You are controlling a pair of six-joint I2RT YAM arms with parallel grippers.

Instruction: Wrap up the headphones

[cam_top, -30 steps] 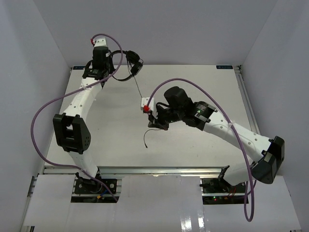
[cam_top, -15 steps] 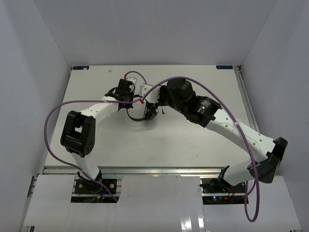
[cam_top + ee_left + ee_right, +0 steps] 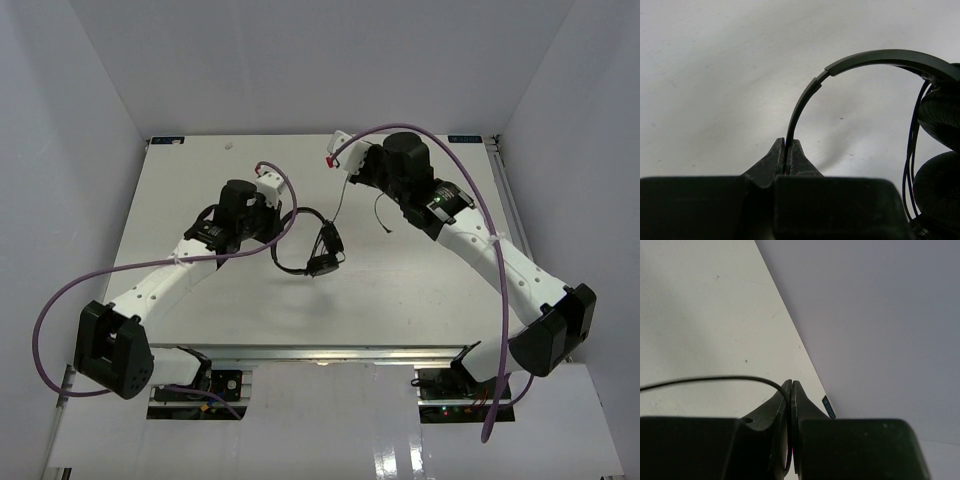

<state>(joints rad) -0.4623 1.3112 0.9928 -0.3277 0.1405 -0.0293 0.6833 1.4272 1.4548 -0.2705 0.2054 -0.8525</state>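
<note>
The black headphones (image 3: 312,250) hang over mid-table with both earcups (image 3: 326,252) together on the right. My left gripper (image 3: 274,232) is shut on the thin headband (image 3: 860,57), which arches up from the jaws in the left wrist view; the padded earcups (image 3: 940,112) and strands of cord (image 3: 912,150) hang at the right edge. My right gripper (image 3: 347,178) sits at the far side of the table, shut on the thin black cord (image 3: 705,380). The cord (image 3: 338,205) runs from it down to the earcups. A loose tail (image 3: 383,213) hangs to the right.
Thick purple robot cables (image 3: 60,310) loop beside both arms. The table's far edge and the grey back wall (image 3: 880,315) are close to the right gripper. A small label (image 3: 828,407) marks the table's edge.
The right gripper has carried the cord away to the far side of the table. The left arm has moved nearer and slightly to the right, and the headphones now hang slightly nearer and to the right.
</note>
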